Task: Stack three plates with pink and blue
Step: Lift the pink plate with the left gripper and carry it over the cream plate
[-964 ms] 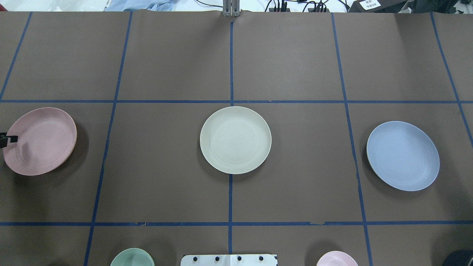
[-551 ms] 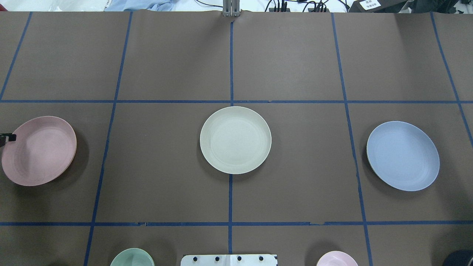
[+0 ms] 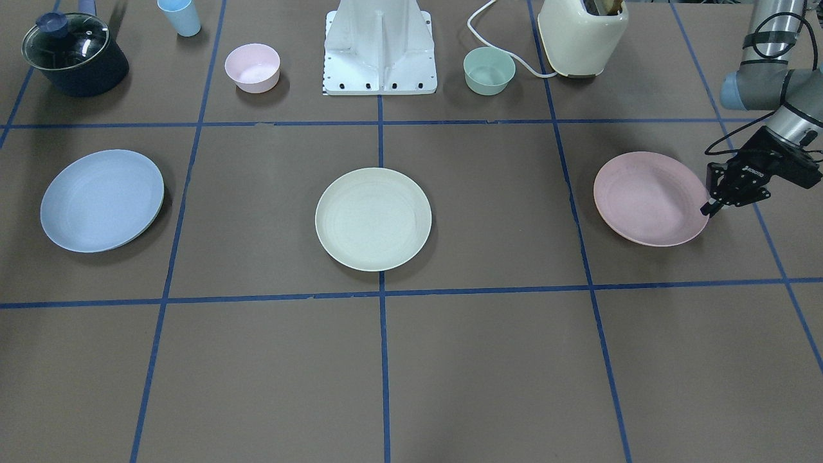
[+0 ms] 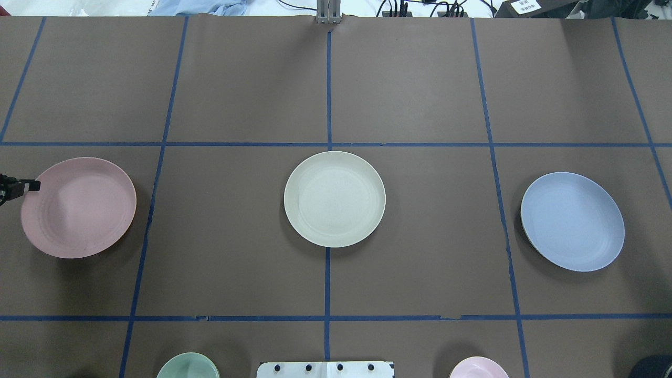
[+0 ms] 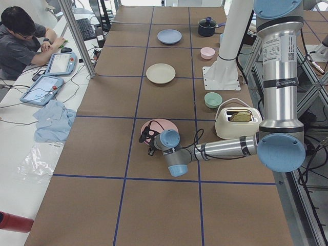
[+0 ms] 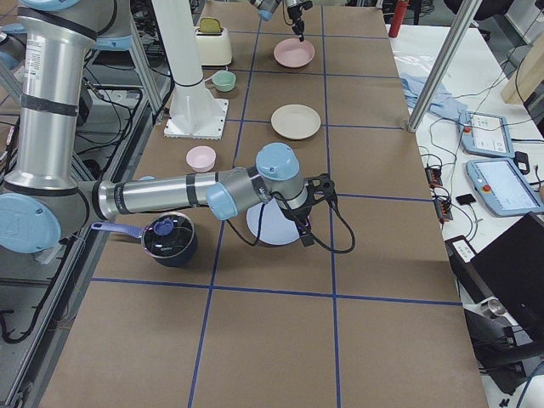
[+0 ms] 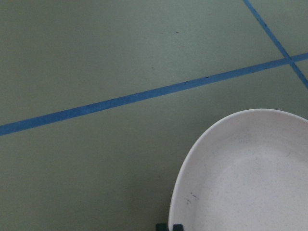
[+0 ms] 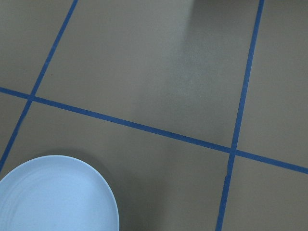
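The pale pink plate (image 4: 79, 207) is held at its left rim by my left gripper (image 4: 23, 186), which is shut on it and keeps it slightly off the table; both also show in the front view, the plate (image 3: 651, 198) and the gripper (image 3: 710, 209). The cream plate (image 4: 334, 198) lies flat at the table's centre. The light blue plate (image 4: 572, 221) sits on the right, flat on the table. My right gripper (image 6: 306, 240) is at its rim in the exterior right view only, and it is open.
Near the robot's base (image 3: 380, 48) stand a small green bowl (image 3: 488, 71), a small pink bowl (image 3: 252, 67), a cream toaster (image 3: 582, 35), a dark lidded pot (image 3: 74, 54) and a blue cup (image 3: 181, 16). Blue tape lines grid the brown table.
The pink plate has moved to the right, toward the cream plate, with the left gripper on its rim, and is lifted slightly. The blue and cream plates have not moved.
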